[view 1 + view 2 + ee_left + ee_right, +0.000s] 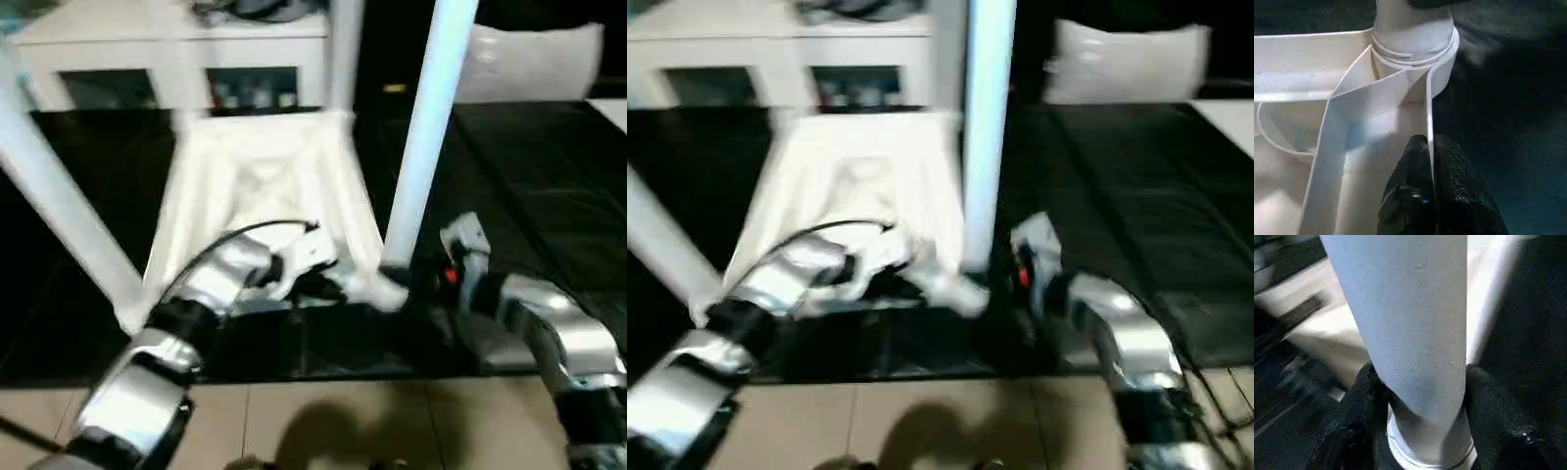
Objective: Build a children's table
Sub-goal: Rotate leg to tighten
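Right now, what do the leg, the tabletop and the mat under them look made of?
Leg: smooth matte white plastic, apparently; moulded rings at its base.
Tabletop: likely the same plastic; thin moulded ribs, slight sheen.
Mat: black, dull, probably foam or rubber; seams between panels.

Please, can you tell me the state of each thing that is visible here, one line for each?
table top: upside down, ribs facing up
near right leg: upright in its corner socket
near left leg: fitted, leaning outward
left gripper: shut on the table top's rim
right gripper: closed around the near right leg's base
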